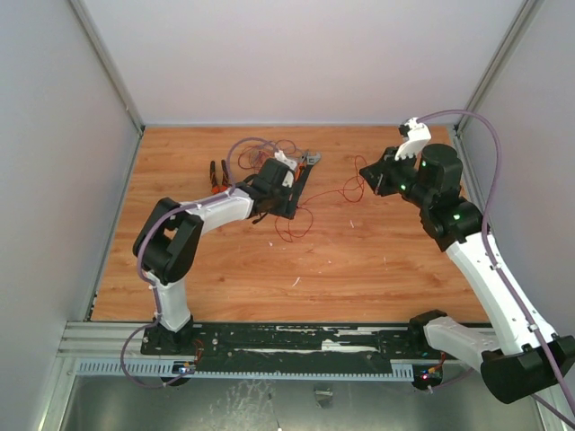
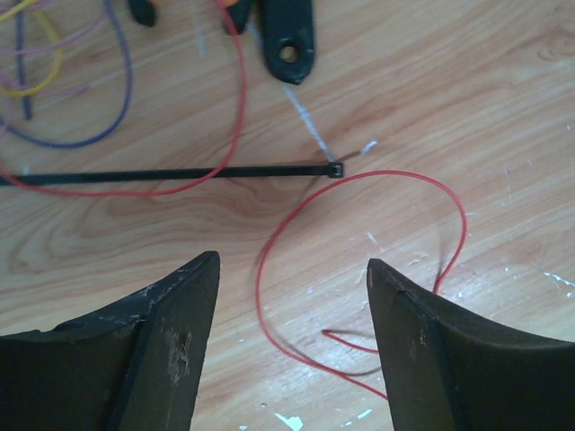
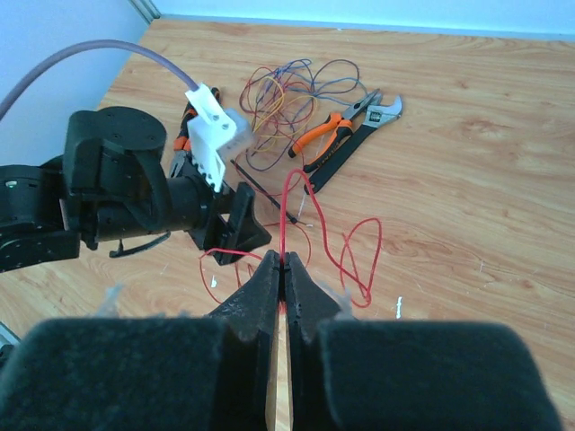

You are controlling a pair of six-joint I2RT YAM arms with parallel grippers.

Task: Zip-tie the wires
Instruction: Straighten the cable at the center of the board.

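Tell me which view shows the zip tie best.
Left wrist: the zip tie lies flat, nearly full length, head visible. Right wrist shows a thin dark sliver; top view, I cannot make it out.

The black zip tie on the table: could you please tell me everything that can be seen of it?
The black zip tie is a thin, straight plastic strip with a small square head at its right end in the left wrist view. It lies flat on the light wooden table, unlooped; its tail runs off the left edge. A thin red wire crosses it. The left hand hangs open just short of it, not touching.
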